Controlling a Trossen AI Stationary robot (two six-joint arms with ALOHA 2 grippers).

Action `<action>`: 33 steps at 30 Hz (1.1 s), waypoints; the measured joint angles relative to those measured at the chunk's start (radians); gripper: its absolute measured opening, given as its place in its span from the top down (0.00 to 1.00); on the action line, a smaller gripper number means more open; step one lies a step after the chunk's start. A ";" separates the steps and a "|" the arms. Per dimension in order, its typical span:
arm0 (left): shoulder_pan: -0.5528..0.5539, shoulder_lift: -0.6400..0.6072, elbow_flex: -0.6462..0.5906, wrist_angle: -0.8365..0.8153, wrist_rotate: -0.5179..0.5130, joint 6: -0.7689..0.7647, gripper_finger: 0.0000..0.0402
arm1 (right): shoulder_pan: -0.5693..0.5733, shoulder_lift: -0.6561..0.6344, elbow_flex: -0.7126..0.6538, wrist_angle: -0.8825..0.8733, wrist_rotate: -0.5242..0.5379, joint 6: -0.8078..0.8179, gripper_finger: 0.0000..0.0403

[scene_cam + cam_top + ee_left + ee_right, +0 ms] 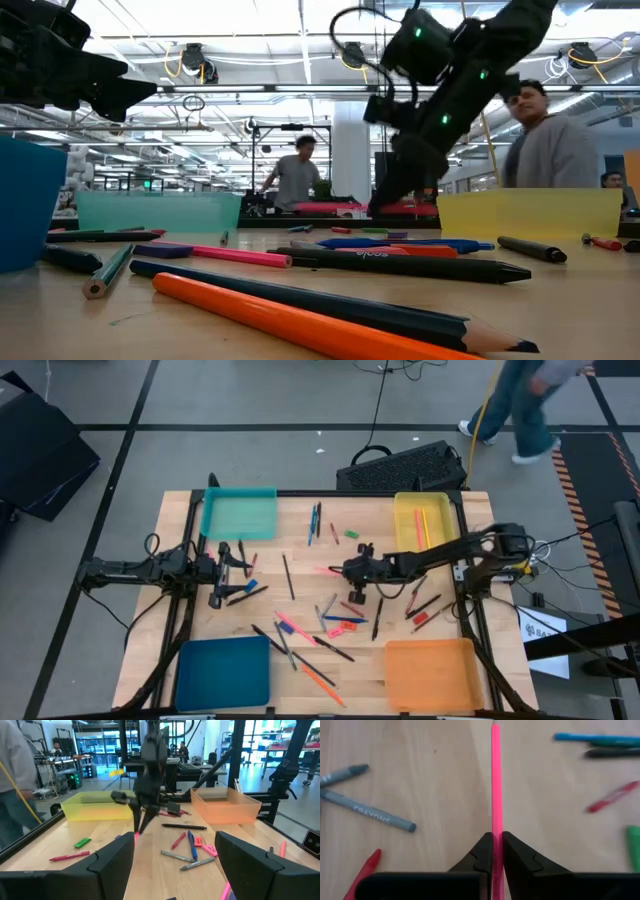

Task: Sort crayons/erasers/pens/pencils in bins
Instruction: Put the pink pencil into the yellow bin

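The right gripper [496, 851] is pinched on a thin bright-pink pencil [495, 785] mid-table, well short of the shallow yellow plastic bin [421, 518]. The pencil's long axis runs straight ahead from the fingertips. The left gripper [175, 865], spread open, waits beside the shallow teal plastic bin [239, 514].

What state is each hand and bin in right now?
Right hand: shut on pink pencil, mid-table.
Left hand: open, empty, near the teal bin.
Teal bin: looks empty.
Yellow bin: holds a few pencils.
Dark blue bin: empty.
Orange bin: empty.
Loose crayons, pens and erasers: scattered on the table, unsorted.
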State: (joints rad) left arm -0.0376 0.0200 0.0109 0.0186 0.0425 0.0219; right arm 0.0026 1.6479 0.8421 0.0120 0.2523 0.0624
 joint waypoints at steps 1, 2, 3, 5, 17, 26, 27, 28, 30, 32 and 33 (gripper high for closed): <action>0.000 0.000 0.000 0.000 0.000 0.000 0.31 | 0.002 -0.023 0.000 -0.014 0.008 -0.002 0.94; 0.000 0.000 0.000 0.000 0.000 0.000 0.31 | 0.004 -0.048 0.000 -0.023 0.014 -0.003 0.94; 0.000 0.000 0.000 0.000 0.000 0.000 0.31 | 0.007 -0.077 0.000 -0.034 0.031 0.000 0.94; 0.000 0.000 0.000 0.000 0.000 0.000 0.31 | 0.008 -0.140 0.005 -0.078 0.082 0.026 0.94; 0.000 0.000 0.000 0.000 0.000 0.000 0.31 | -0.220 -0.517 0.015 -0.650 0.297 0.409 0.94; 0.000 0.000 0.000 0.000 0.000 0.000 0.31 | -0.539 -0.486 0.005 -0.912 0.269 0.598 0.94; 0.000 0.000 0.000 0.000 0.000 0.000 0.31 | -0.571 -0.476 -0.006 -0.897 0.268 0.602 0.94; 0.000 0.000 0.000 0.000 0.000 0.000 0.31 | -0.598 -0.467 -0.019 -0.873 0.267 0.603 0.94; 0.000 0.000 0.000 0.000 0.000 0.000 0.31 | -0.641 -0.446 -0.050 -0.819 0.259 0.607 0.94; 0.000 0.000 0.000 0.000 0.000 0.000 0.31 | -0.670 -0.425 -0.082 -0.756 0.236 0.607 0.94; 0.000 0.000 0.000 0.000 0.000 0.000 0.31 | -0.681 -0.415 -0.095 -0.726 0.223 0.607 0.94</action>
State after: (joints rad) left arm -0.0376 0.0204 0.0109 0.0189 0.0425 0.0217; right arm -0.6782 1.2332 0.7469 -0.7142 0.4755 0.6697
